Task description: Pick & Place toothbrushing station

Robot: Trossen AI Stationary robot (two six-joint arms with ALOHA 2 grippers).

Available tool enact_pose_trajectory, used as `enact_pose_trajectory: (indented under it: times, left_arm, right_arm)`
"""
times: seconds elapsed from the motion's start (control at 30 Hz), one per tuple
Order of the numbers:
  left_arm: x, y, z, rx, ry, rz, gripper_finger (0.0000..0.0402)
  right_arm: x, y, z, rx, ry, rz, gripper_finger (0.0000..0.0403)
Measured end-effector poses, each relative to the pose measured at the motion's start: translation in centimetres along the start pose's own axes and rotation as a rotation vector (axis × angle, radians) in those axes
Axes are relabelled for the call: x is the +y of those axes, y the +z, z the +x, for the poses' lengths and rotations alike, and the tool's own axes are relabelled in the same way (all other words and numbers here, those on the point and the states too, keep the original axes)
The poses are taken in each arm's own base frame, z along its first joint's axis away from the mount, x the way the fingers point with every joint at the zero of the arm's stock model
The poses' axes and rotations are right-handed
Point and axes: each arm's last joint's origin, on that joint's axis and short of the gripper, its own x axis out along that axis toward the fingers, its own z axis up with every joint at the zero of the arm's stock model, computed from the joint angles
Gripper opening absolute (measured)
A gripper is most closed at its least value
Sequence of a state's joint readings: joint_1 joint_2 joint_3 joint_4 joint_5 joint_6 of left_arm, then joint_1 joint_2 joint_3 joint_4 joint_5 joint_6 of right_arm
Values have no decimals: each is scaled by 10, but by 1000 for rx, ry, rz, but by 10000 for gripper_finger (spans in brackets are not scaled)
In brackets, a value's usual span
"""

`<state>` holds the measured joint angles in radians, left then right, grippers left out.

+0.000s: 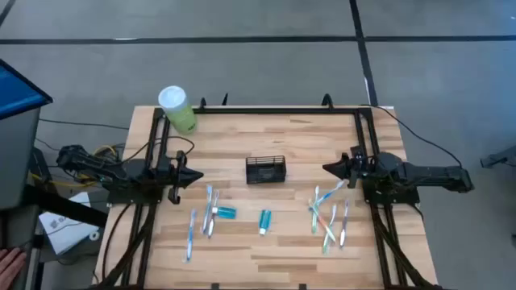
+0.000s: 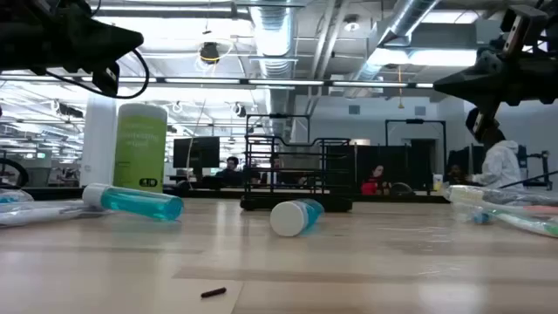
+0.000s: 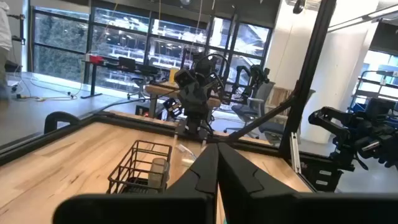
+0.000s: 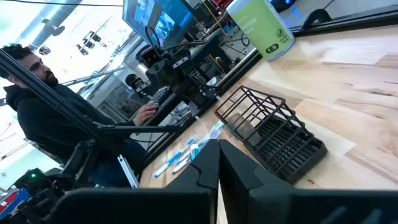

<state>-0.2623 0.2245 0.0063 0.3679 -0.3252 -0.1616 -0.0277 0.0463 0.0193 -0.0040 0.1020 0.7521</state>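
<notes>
Black wire-mesh toothbrushing station [image 1: 265,169] stands upright at centre of the wooden table [image 1: 274,250] in the high view, slightly above mid-table, nothing touching it; in the low view it sits mid-frame behind a blue-filled tube [image 2: 296,216] lying on its side. Left gripper [image 1: 190,176] at left edge of the table, fingers pressed together, holding nothing, tip pointing toward the caddy but well apart from it. Right gripper [image 1: 330,168] at right edge, likewise closed and empty, well apart from the caddy. Green canister with white lid [image 1: 176,107] at the table's upper left corner. Below the caddy: a cluster of toothbrushes [image 1: 210,211] with a blue tube [image 1: 225,213] lower left, the small blue tube [image 1: 264,221] lower centre, a second heap of toothbrushes [image 1: 329,217] lower right, just under the right gripper. Space between each gripper and the caddy is bare wood. A person in a dark hooded top [image 4: 38,102] shows beyond the table in the right wrist view
</notes>
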Motion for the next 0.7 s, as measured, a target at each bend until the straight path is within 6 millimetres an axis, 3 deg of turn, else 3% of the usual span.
enact_pose_trajectory:
  times: [0.47,0.7]
  left_arm:
    - [0,2,0,-24,-4,-21,0]
    - [-1,21,-2,-223,25,-206,0]
  right_arm:
    - [0,1,0,-16,9,2,0]
    - [9,15,-2,-231,38,136,0]
